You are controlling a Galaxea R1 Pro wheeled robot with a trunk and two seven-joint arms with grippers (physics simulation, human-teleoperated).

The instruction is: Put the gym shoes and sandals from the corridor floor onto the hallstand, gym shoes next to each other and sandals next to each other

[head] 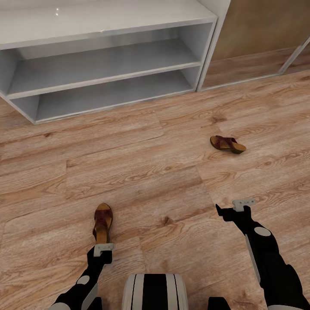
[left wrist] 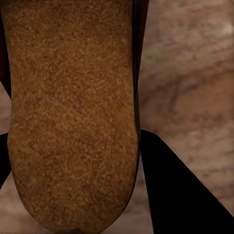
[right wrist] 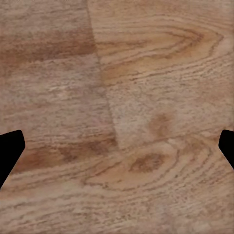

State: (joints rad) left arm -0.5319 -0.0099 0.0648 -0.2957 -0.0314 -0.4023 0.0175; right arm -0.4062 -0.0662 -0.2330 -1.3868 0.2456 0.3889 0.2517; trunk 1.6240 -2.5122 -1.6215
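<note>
One dark brown sandal (head: 103, 221) with a tan footbed lies on the wood floor (head: 163, 172), close in at the left. My left gripper (head: 103, 248) is at its heel. In the left wrist view the footbed (left wrist: 73, 112) sits between the two black fingers (left wrist: 175, 195), which press against its sides. The second sandal (head: 227, 144) lies farther off to the right. My right gripper (head: 230, 209) hangs open above bare planks, its fingertips (right wrist: 9, 148) wide apart. The grey hallstand (head: 107, 26) stands ahead at the left with bare shelves. The gym shoes are out of view.
To the right of the hallstand a white upright panel (head: 213, 47) meets a brown wall with a skirting strip (head: 254, 64). Open floor lies between the two sandals and up to the rack. My white and black trunk (head: 155, 292) shows at the bottom.
</note>
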